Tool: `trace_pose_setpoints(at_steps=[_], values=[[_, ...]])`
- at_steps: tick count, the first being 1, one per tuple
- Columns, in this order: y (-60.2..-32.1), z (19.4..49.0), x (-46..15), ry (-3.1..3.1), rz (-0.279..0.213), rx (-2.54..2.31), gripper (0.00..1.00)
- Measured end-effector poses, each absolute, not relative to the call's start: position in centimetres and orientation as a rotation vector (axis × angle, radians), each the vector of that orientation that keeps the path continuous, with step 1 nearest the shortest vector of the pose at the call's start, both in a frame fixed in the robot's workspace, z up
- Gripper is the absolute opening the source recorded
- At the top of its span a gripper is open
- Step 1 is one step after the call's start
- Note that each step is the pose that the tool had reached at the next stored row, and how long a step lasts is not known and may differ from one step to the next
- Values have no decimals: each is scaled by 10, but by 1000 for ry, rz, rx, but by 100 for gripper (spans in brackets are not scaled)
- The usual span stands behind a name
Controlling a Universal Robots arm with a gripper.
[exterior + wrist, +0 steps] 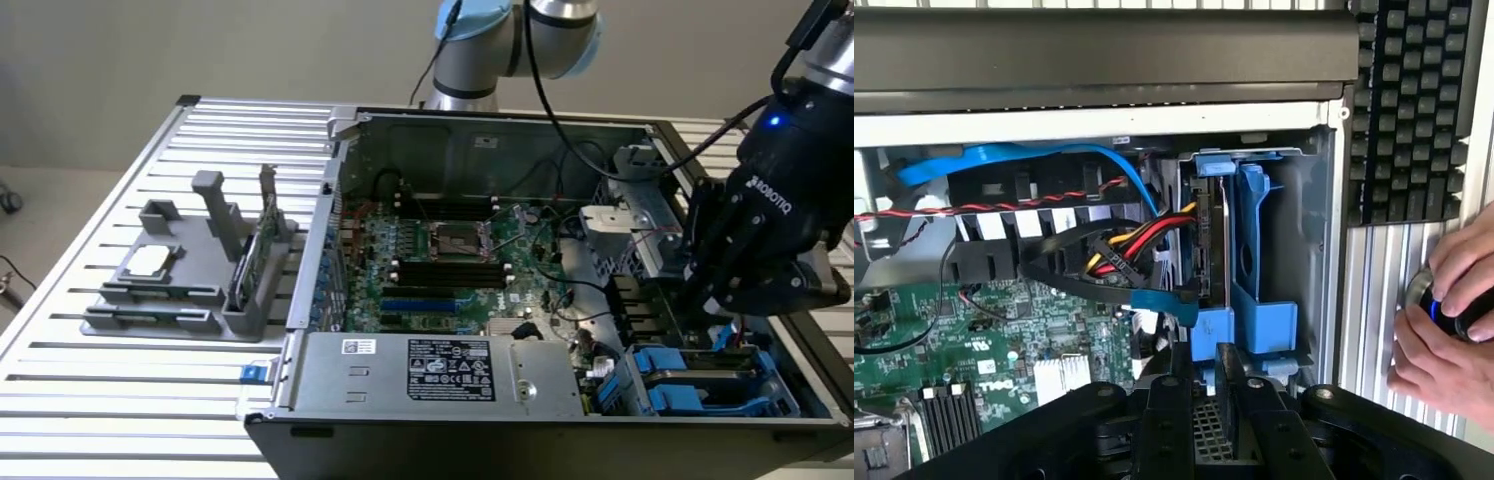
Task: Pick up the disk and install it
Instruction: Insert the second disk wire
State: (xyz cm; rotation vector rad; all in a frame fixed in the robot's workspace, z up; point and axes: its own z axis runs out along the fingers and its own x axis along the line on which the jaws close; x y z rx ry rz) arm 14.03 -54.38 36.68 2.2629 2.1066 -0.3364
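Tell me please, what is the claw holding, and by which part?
Cannot be told: the claw sits at the near end of the disk.

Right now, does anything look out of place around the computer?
A person's hand rests on a round knob outside the computer case, beside the bay holding the blue disk carrier. Nothing looks spilled or damaged.

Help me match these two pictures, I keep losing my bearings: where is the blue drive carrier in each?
Exterior view: blue drive carrier in the computer case's front corner, at the exterior view's lower right.
Wrist view: blue drive carrier upright against the case's side wall, beside the red-and-yellow cables.
Shared landmark: the green motherboard.
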Motion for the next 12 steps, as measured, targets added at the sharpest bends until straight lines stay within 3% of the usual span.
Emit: trace_pose_setpoints(at_steps=[12], values=[[-534,371,153,2103,-341,2260,24]])
